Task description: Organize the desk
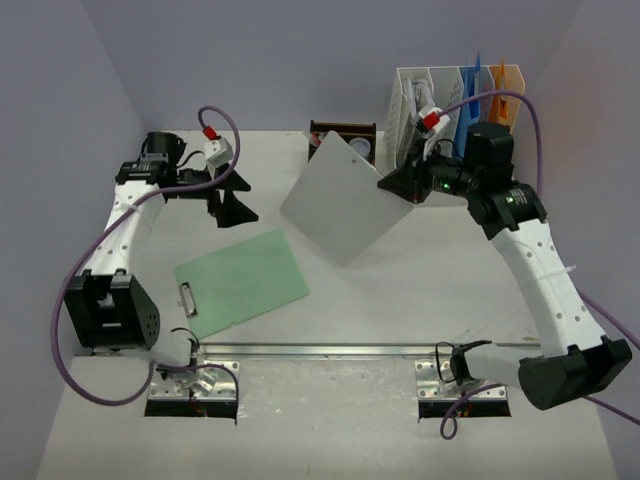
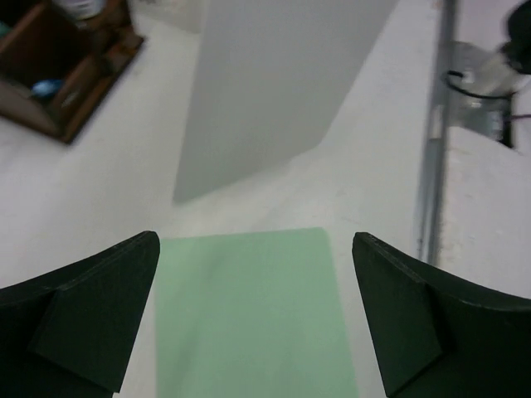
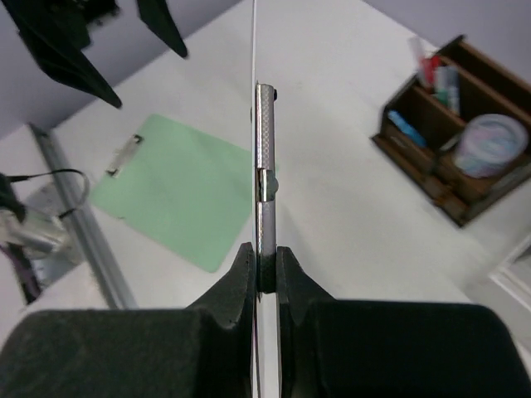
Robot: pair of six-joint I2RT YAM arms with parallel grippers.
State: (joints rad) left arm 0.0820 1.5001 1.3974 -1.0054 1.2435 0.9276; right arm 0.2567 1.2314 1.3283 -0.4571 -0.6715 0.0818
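The white desk (image 1: 430, 290) fills the top view. A green clipboard (image 1: 242, 282) lies flat on it at the near left, its metal clip at its left end. My left gripper (image 1: 228, 208) hovers just beyond it, open and empty; the left wrist view shows the green clipboard (image 2: 249, 315) under the left gripper (image 2: 255, 249). My right gripper (image 1: 408, 190) is shut on the clip end of a pale grey clipboard (image 1: 345, 200), holding it tilted above the desk's middle. In the right wrist view the grey clipboard (image 3: 264, 149) runs edge-on out of the right gripper (image 3: 265, 257).
A dark brown wooden pen organizer (image 1: 345, 140) stands at the back centre, holding pens and a round tub. A white slotted file rack (image 1: 450, 100) with blue and orange folders stands at the back right. A metal rail (image 1: 330, 351) runs along the near edge.
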